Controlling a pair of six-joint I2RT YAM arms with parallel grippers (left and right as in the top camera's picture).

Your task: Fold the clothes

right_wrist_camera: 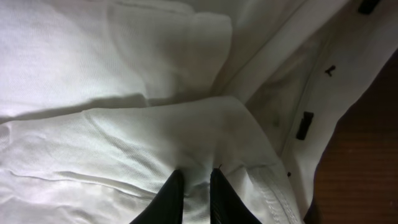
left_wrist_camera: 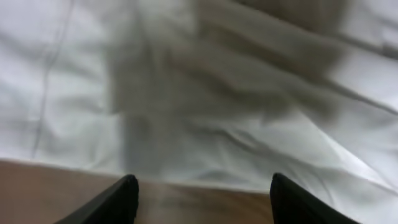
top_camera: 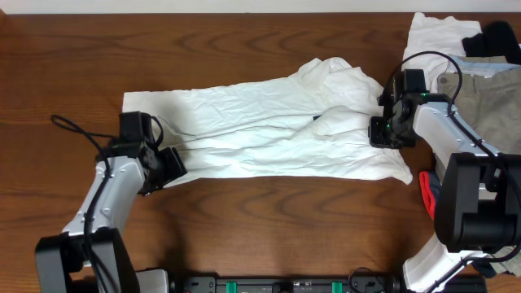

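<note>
A large wrinkled white garment (top_camera: 269, 134) lies stretched across the middle of the wooden table (top_camera: 244, 220). My left gripper (top_camera: 169, 164) sits at its lower left edge. In the left wrist view this gripper (left_wrist_camera: 202, 186) is open, with bare wood between its black fingers (left_wrist_camera: 124, 196) and the white cloth (left_wrist_camera: 205, 93) just ahead. My right gripper (top_camera: 381, 130) is at the garment's right end. In the right wrist view it (right_wrist_camera: 196, 180) is shut on a raised fold of the white cloth (right_wrist_camera: 155, 137), beside a small dark label (right_wrist_camera: 304, 124).
Other clothes are piled at the back right: a white piece (top_camera: 431, 37), a black piece (top_camera: 496, 37) and khaki trousers (top_camera: 488, 98). A red object (top_camera: 425, 191) lies by the right arm's base. Bare wood (right_wrist_camera: 367, 155) shows to the right of the garment's hem.
</note>
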